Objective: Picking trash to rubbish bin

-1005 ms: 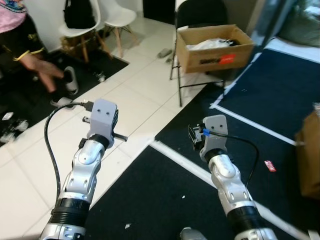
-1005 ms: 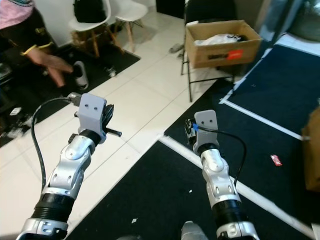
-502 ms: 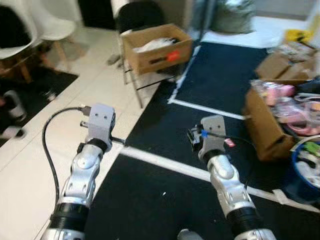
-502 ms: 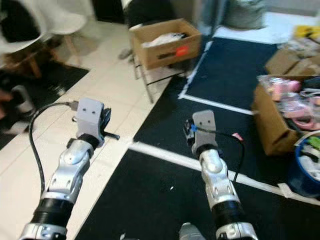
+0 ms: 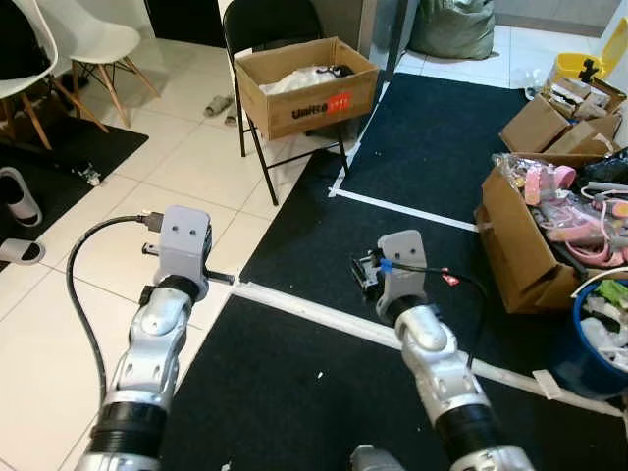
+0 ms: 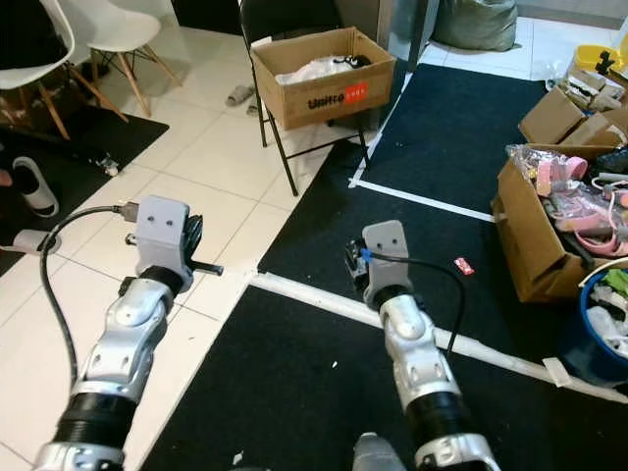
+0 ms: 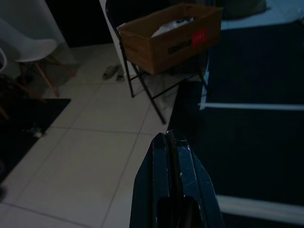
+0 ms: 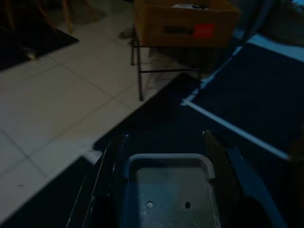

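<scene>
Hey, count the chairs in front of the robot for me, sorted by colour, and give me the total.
white chairs: 2
black chair, with a cardboard box on its seat: 1
Total: 3

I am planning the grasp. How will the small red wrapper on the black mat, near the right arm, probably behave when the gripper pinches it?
The red wrapper lies flat on the black mat, so it is probably thin, floppy and very light. Being so flat, it may slide rather than lift, so a pinch could miss its edge.
</scene>
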Tool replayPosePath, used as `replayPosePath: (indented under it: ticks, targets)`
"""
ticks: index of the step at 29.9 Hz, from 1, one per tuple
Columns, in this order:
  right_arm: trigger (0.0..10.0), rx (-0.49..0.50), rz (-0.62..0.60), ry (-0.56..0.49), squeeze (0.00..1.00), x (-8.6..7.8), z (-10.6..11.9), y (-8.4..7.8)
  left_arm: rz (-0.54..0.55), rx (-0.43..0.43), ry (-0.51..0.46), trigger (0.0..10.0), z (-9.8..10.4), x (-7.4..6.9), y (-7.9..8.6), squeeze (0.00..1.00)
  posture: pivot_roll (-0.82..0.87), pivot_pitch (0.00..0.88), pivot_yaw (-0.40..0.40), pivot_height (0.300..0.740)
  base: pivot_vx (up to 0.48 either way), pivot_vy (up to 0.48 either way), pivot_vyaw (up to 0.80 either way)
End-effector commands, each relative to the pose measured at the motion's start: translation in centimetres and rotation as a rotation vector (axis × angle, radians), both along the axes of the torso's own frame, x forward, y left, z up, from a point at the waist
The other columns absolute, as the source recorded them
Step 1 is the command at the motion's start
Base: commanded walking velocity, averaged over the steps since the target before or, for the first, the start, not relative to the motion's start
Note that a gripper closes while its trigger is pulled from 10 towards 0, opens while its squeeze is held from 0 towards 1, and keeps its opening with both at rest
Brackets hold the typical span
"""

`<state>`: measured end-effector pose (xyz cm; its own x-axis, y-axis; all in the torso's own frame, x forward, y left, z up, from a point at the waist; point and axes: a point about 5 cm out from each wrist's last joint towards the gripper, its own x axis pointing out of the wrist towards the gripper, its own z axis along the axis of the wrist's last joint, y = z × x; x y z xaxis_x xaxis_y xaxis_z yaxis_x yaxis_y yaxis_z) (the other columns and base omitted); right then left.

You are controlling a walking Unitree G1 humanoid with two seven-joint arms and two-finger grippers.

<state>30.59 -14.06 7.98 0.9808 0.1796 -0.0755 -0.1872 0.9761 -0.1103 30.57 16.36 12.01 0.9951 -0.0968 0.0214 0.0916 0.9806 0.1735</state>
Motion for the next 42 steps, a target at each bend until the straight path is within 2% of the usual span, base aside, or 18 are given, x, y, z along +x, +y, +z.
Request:
replayPosePath:
  ticks: [1,5,17,42]
  targets:
    - [10.0,0.0,0.005,0.012,0.0,0.09,-0.17,0.44,0.019,0.007,0.014,10.0,-0.46,-0.33,0.61,0.0,0.07,0.043,0.038,0.74,0.356,0.0,0.0]
    - [10.0,-0.006,-0.009,0.008,0.0,0.34,-0.02,-0.11,0.021,0.004,0.014,10.0,-0.51,-0.36,0.45,0.0,0.06,0.044,0.031,0.74,0.356,0.0,0.0]
    - [10.0,-0.01,-0.003,0.015,0.0,0.4,-0.07,-0.38,0.029,-0.003,0.013,10.0,-0.58,-0.45,0.39,0.0,0.06,0.033,0.018,0.74,0.342,0.0,0.0]
    - [10.0,-0.016,0.014,0.018,0.0,0.55,-0.15,-0.38,0.037,-0.007,0.011,10.0,-0.62,-0.66,0.46,0.0,0.06,0.019,0.003,0.74,0.335,0.0,-0.67]
